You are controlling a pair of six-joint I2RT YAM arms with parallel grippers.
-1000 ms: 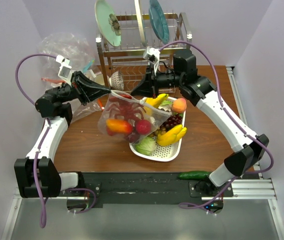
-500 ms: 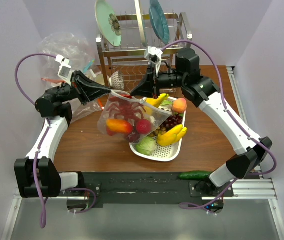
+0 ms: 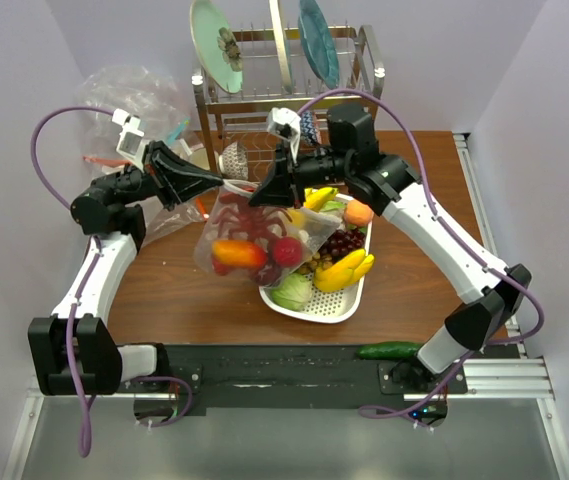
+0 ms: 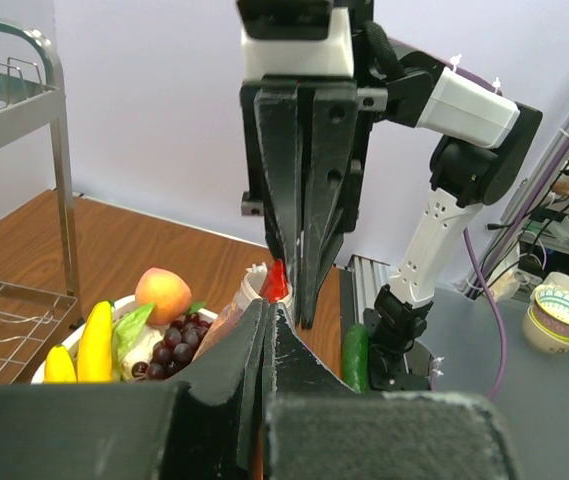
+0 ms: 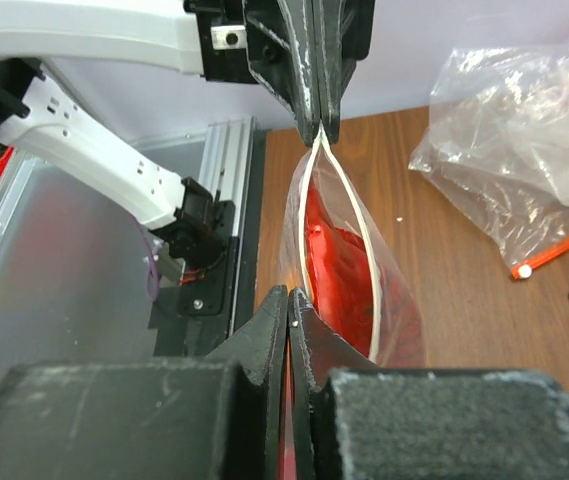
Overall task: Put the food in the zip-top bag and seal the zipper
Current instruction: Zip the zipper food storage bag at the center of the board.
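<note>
Clear zip-top bag [image 3: 264, 235], zipper [image 5: 301, 200] partly run

Over the last second the right gripper [image 3: 267, 192] has been drawn leftward along the zipper towards the left gripper [image 3: 219, 183]. Sealing is judged unfinished, as the strip between them is seen agape. Both pairs of fingers are pressed together, pinching that zipper. The bag, food [image 3: 236, 252] inside, is held aloft beside the white tray [image 3: 334, 308]
</note>
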